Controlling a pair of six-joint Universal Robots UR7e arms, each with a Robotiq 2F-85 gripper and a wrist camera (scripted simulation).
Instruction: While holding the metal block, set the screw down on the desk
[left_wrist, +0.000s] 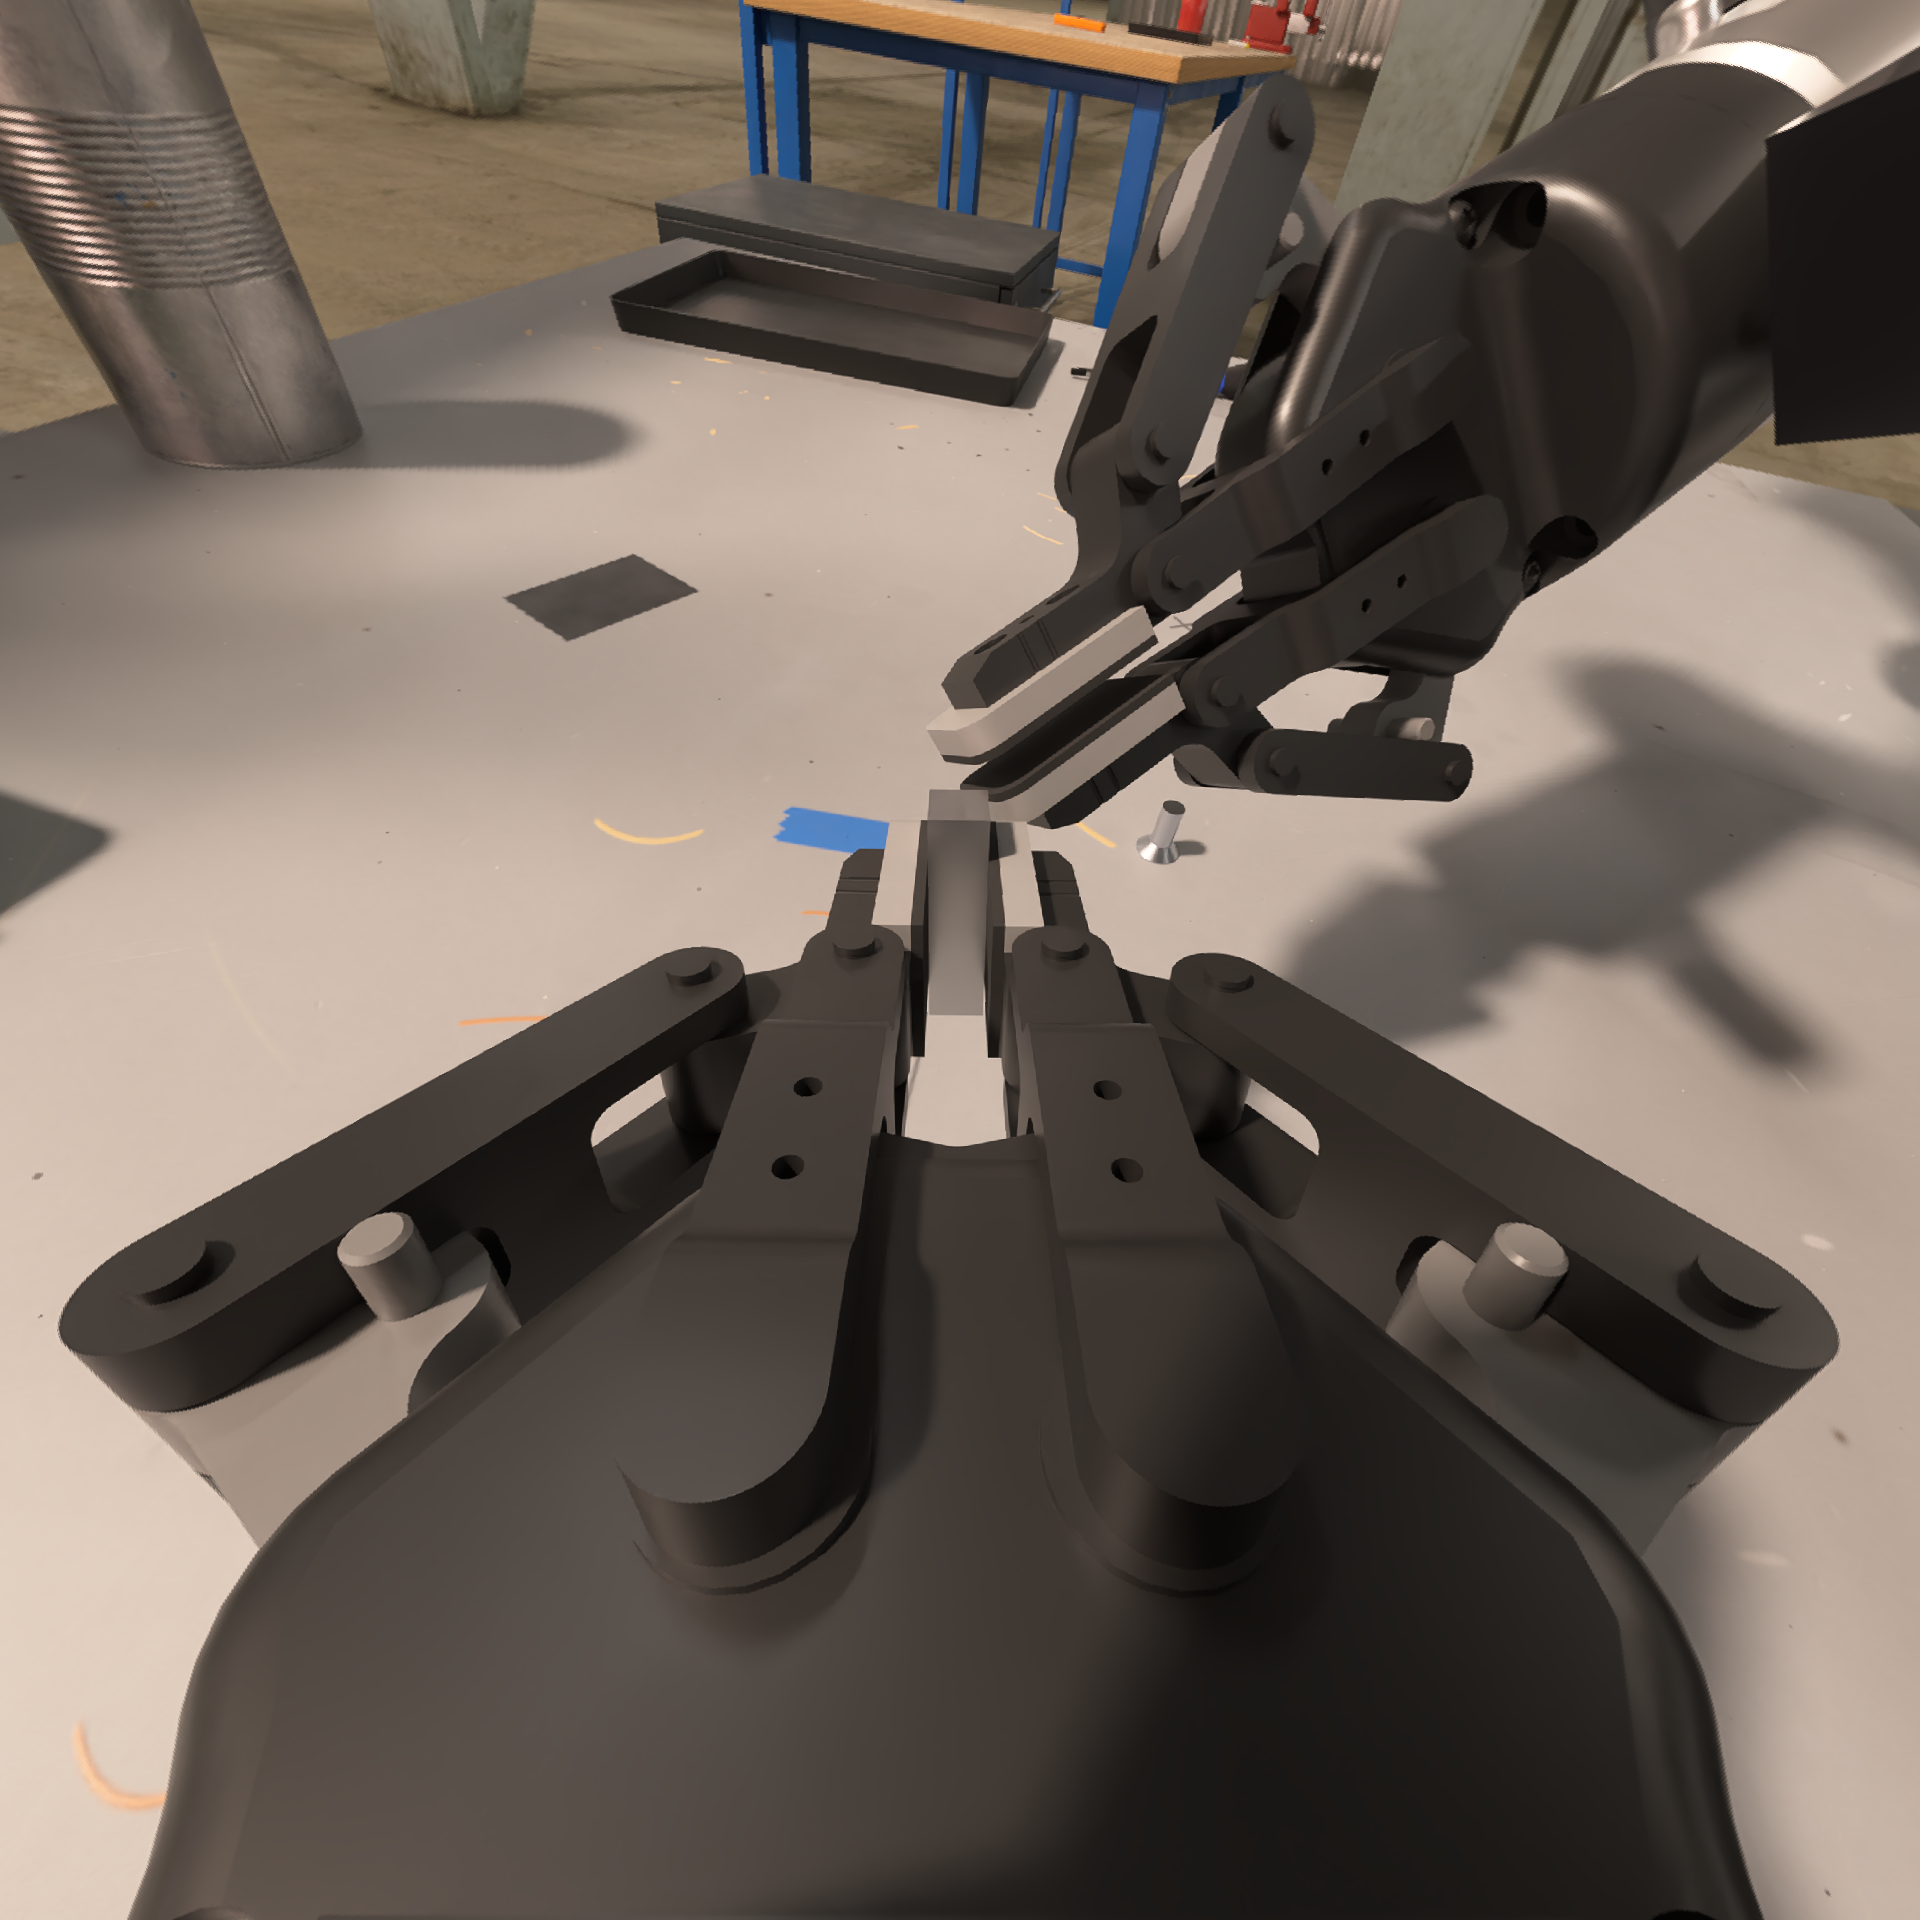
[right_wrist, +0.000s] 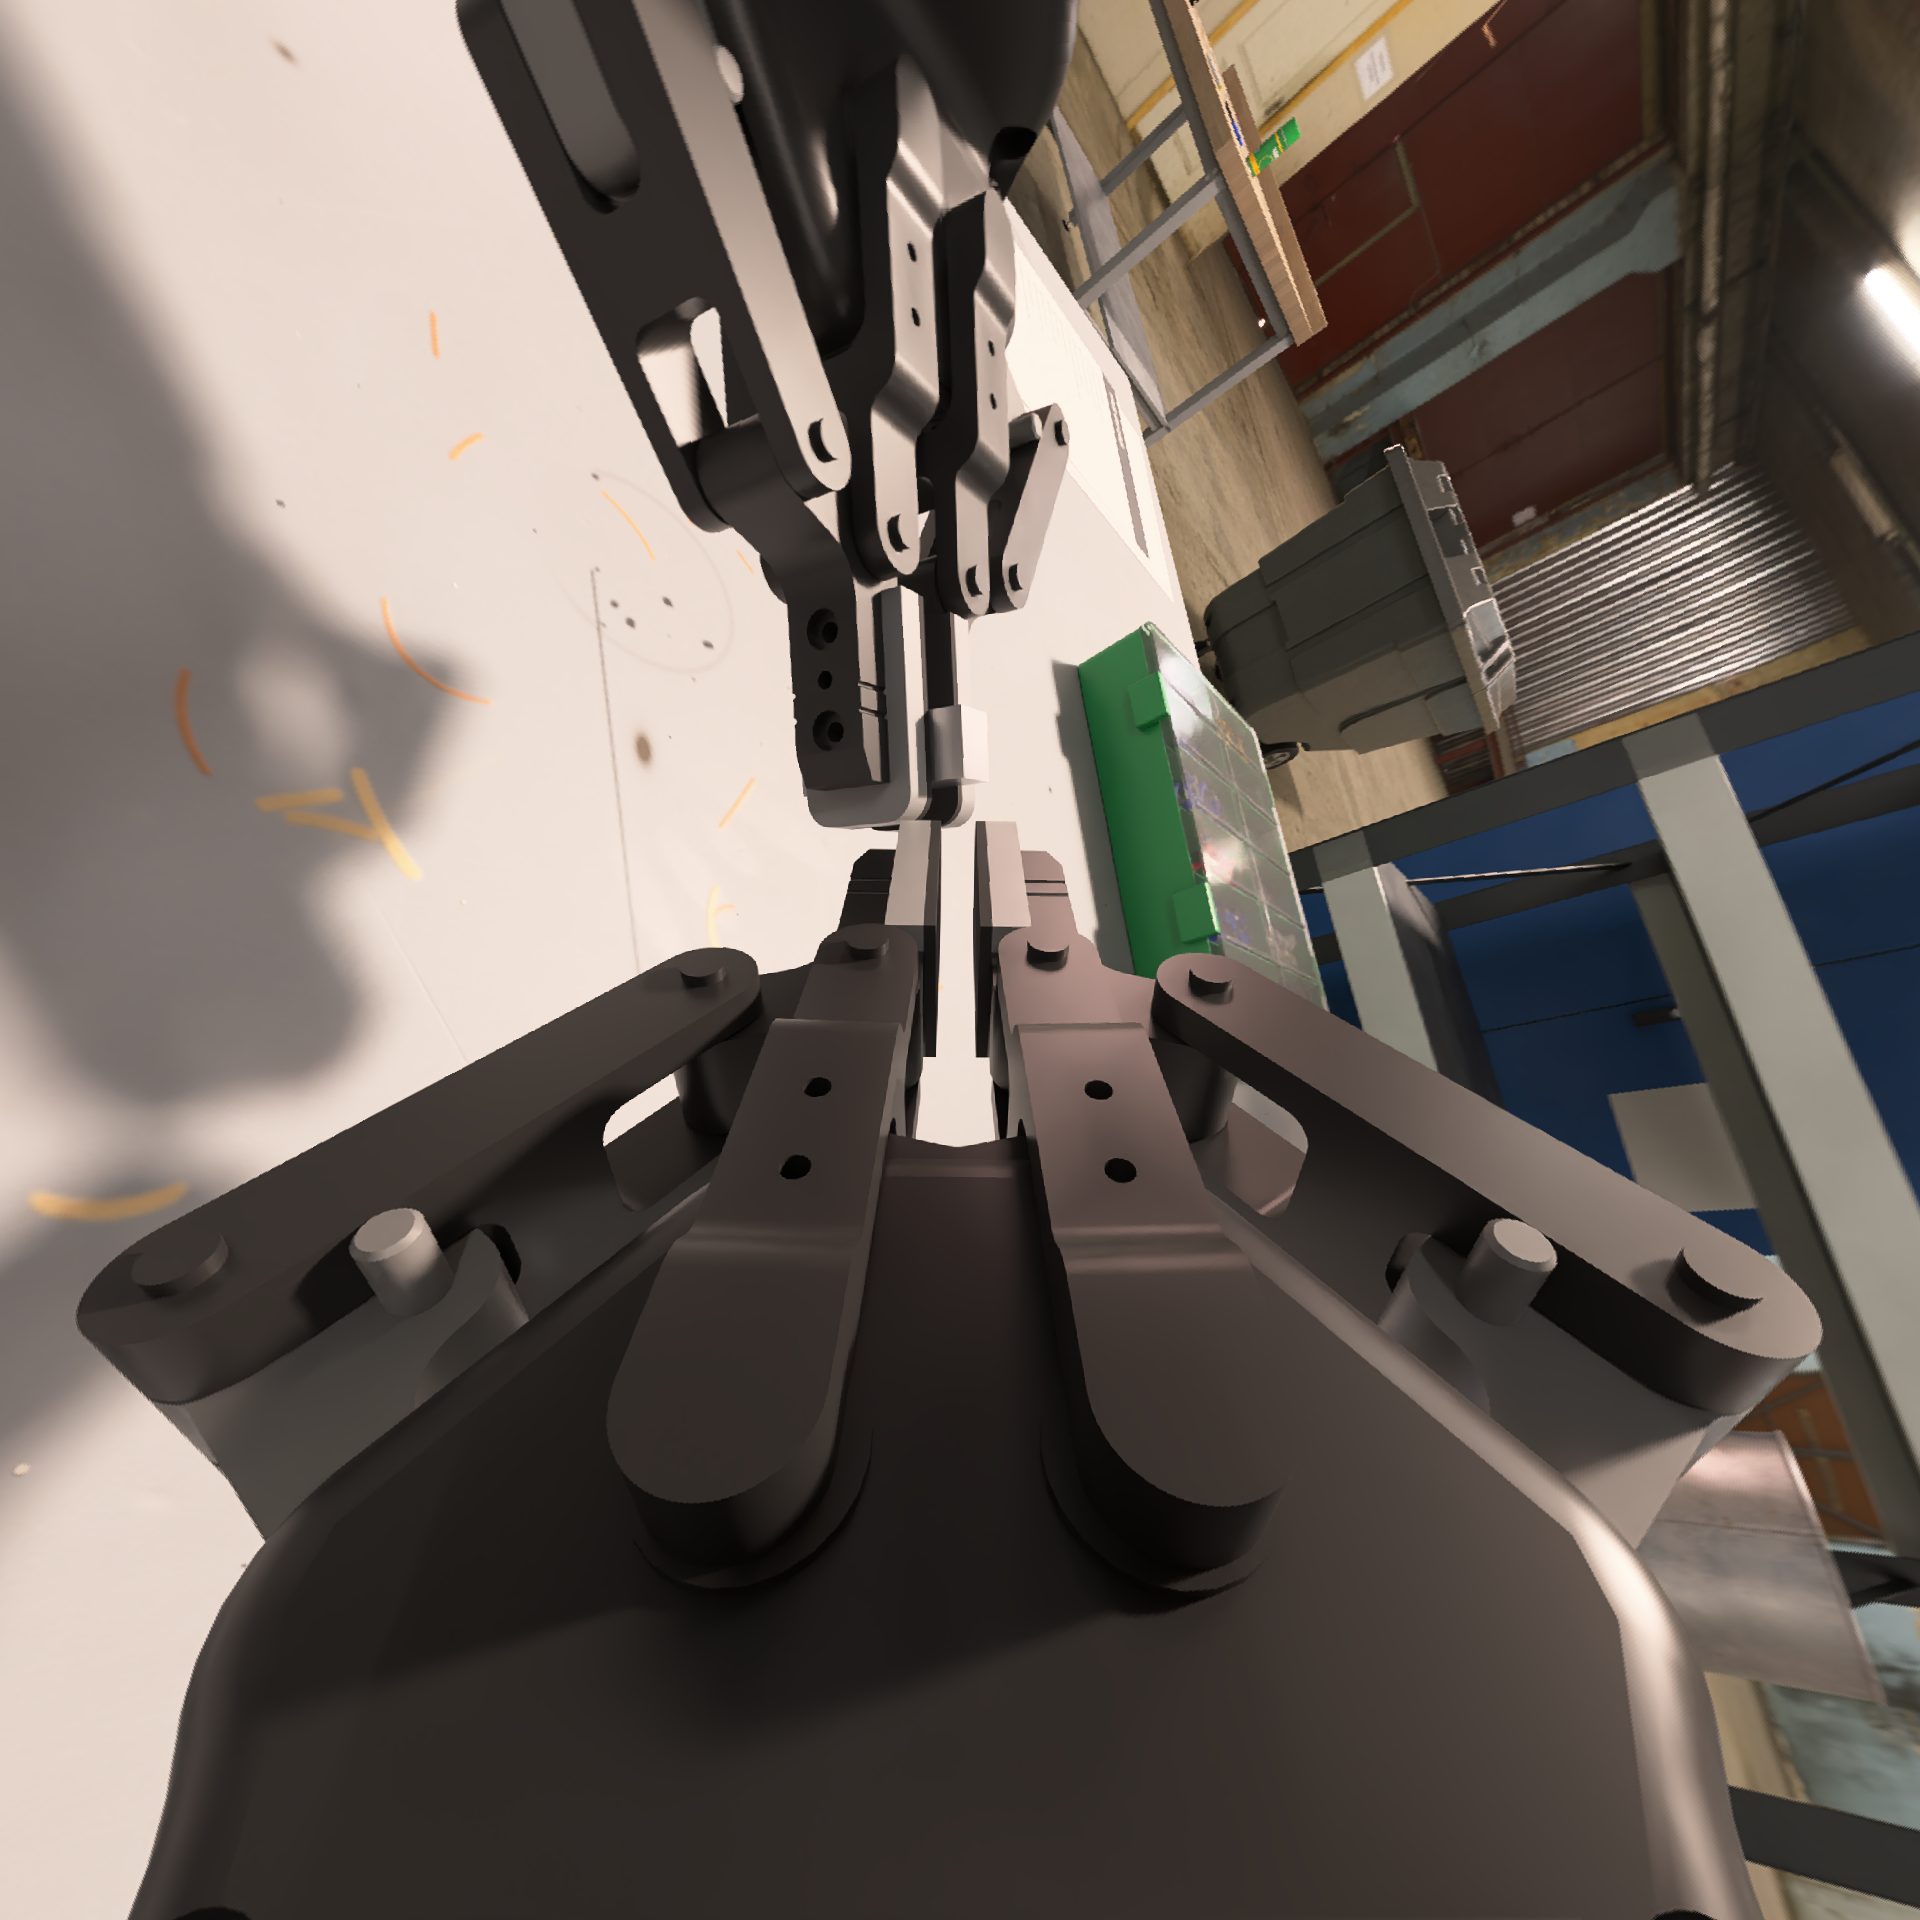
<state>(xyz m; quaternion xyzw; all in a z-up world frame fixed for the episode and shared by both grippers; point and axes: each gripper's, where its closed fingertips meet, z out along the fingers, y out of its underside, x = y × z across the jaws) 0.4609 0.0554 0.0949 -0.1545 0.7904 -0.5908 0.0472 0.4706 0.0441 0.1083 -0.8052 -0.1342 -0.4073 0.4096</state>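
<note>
My left gripper (left_wrist: 956, 842) is shut on the metal block (left_wrist: 956, 914), a short grey bar held between its pads just above the desk (left_wrist: 416, 727). The screw (left_wrist: 1169, 834) stands head down on the desk, to the right of the block and free of both grippers. My right gripper (left_wrist: 987, 774) hangs just above the block's far end, its jaws a narrow gap apart with nothing between them. In the right wrist view its fingers (right_wrist: 958, 842) point at the left gripper (right_wrist: 904, 800) and the block (right_wrist: 956, 743). The screw is not visible there.
A black tray (left_wrist: 831, 322) and a dark slab (left_wrist: 862, 234) lie at the desk's far edge. A metal pipe (left_wrist: 177, 260) stands at the far left. A dark square patch (left_wrist: 601, 594) and blue tape (left_wrist: 831, 828) mark the desk. A green case (right_wrist: 1174, 800) lies near the desk's edge.
</note>
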